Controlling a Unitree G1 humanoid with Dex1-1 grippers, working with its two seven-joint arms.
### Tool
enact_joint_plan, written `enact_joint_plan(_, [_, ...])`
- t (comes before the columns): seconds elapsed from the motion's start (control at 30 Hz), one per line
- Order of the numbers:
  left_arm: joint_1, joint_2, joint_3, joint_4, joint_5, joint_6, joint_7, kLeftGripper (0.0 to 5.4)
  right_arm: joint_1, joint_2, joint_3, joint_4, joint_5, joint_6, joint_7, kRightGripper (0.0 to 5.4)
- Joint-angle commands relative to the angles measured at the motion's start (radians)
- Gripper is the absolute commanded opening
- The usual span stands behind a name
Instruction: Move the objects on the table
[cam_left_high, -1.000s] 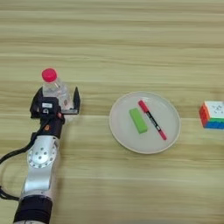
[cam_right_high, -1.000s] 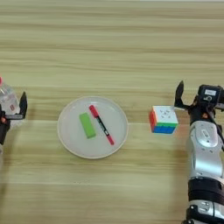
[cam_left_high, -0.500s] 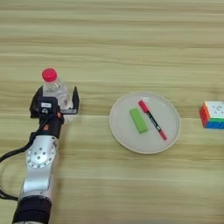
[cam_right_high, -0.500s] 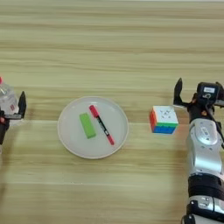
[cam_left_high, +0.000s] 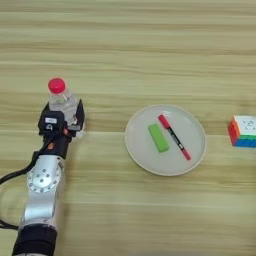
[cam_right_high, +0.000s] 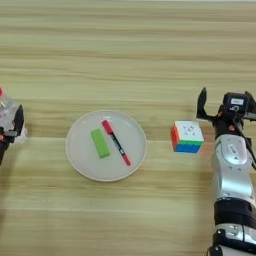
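A clear bottle (cam_left_high: 61, 99) with a red cap stands at the left, between the fingers of my left gripper (cam_left_high: 62, 115), which is closing on its lower body. The round beige plate (cam_left_high: 145, 152) sits mid-table, holding the green block (cam_left_high: 158, 137) and the red-and-black pen (cam_left_high: 174, 136) side by side. Right of the plate lies the multicoloured puzzle cube (cam_right_high: 187, 136). Just right of the cube and a little behind it, my right gripper (cam_right_high: 227, 104) stands open and apart from the cube, with both fingers (cam_right_high: 201, 104) showing.
The wooden table (cam_left_high: 125, 50) stretches bare behind all the things. My left arm's cable runs off the lower left corner. The cube lies close to the right edge of the left eye view.
The left gripper's fingers have drawn in against the bottle. The bottle, plate, cube and right arm have stayed about where they were.
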Motion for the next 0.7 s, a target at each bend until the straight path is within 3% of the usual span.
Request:
enact_joint_plan(0.03, [-0.045, 0.007, -0.003, 0.047, -0.002, 0.029, -0.012, 3.36, 0.008, 0.011, 0.008, -0.022, 0.000, 0.020, -0.012, 5.40])
enact_joint_plan(0.43, [-0.170, 0.000, -0.037, 0.225, 0.020, 0.005, -0.032, 3.13, 0.022, 0.024, 0.019, -0.054, 0.000, 0.038, -0.024, 5.40])
enact_joint_plan(0.7, [-0.192, -0.017, -0.061, 0.283, 0.035, -0.019, -0.038, 3.13, 0.019, 0.026, 0.024, -0.049, 0.000, 0.038, -0.024, 5.40])
